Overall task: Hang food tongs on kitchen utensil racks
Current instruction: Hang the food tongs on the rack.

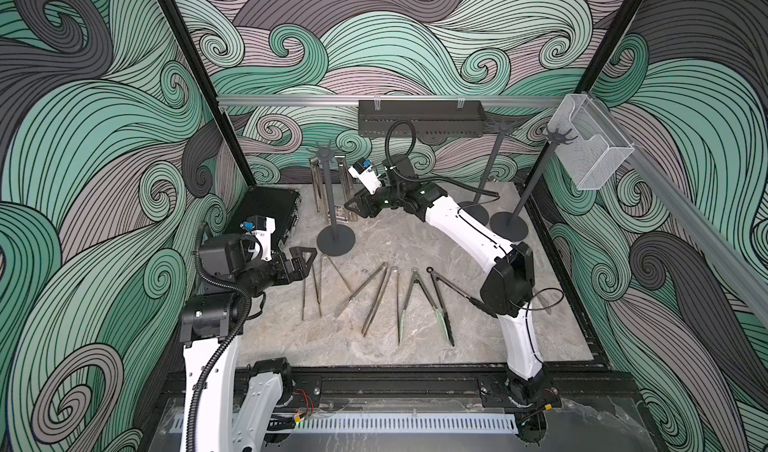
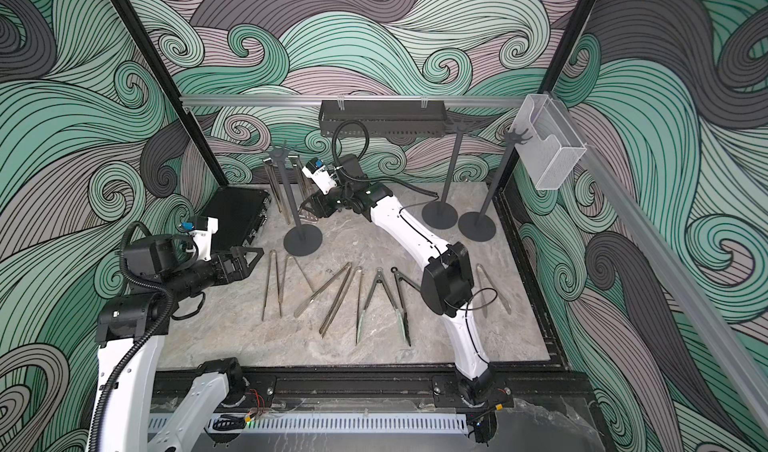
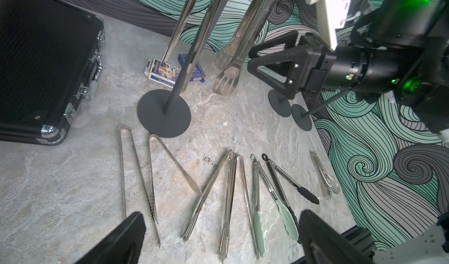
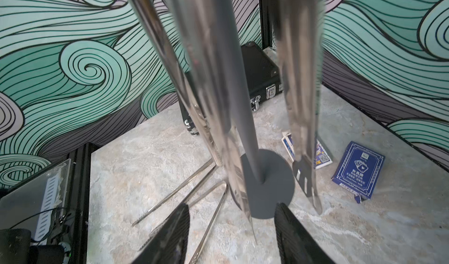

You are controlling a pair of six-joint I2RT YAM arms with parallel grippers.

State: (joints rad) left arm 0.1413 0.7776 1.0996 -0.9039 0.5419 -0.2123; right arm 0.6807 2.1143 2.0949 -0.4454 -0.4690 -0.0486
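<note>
Near the far left corner of the table [image 1: 395, 246], the right gripper [image 1: 351, 210] is hovering spread beside tongs [image 1: 347, 179] hung on the rack [image 1: 331, 204]; the left gripper [image 1: 307, 260], also spread, is likely picking next.

The walls [image 1: 374, 34] are covered in a swirling wave pattern of teal green, pale mauve and dark grey, drawn with black lines. The counter [image 1: 415, 358] is marbled in grey and beige. The rack [image 1: 331, 204] is finished in matt dark grey, and the hung tongs [image 3: 227, 78] on it are shown in mirror-bright silver. In front of the rack, plain steel tongs [image 3: 228, 190] are laid beside green-tipped tongs [image 3: 258, 224] and black-tipped tongs [image 3: 306, 193]. Left of the rack a black case [image 3: 36, 56] with chrome corners is seen; behind the rack a blue card box [image 4: 358, 170] is printed in white
</note>
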